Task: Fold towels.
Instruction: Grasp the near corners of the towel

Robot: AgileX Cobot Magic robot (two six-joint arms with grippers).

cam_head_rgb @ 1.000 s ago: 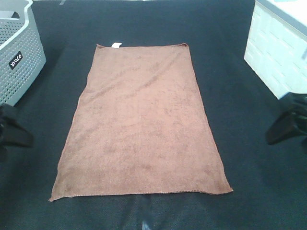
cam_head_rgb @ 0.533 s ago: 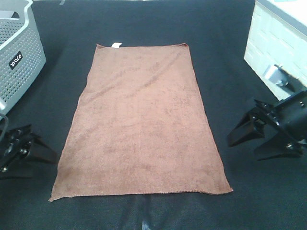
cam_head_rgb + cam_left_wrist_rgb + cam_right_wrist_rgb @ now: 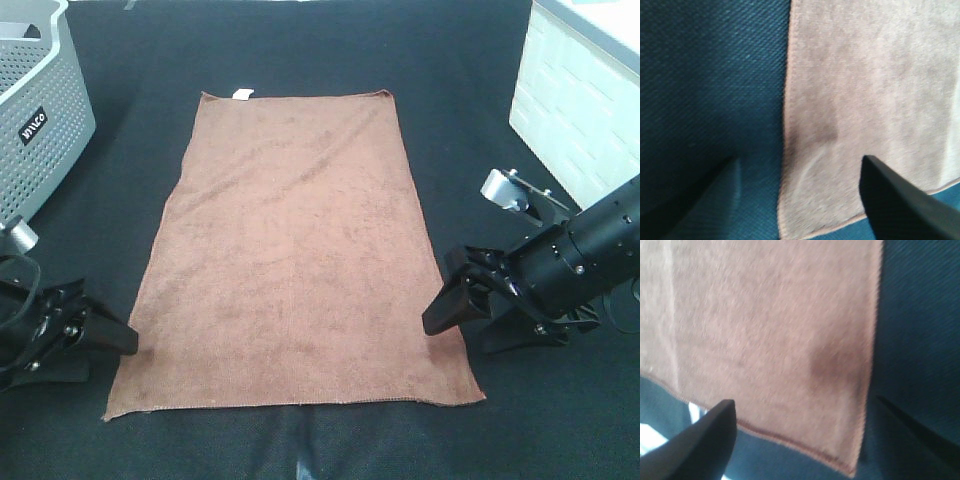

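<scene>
Towel is spread flat on the tabletop, long axis running straight away from the robot, short hem nearest the arms. The left hand sits at the near left corner, the right hand at the near right one, each about equally close to its own corner. Both are spread wide, holding nothing. In the wrist views each side hem runs between the jaws, so I'd guess they pinch the corners next and carry them to the far hem.
</scene>
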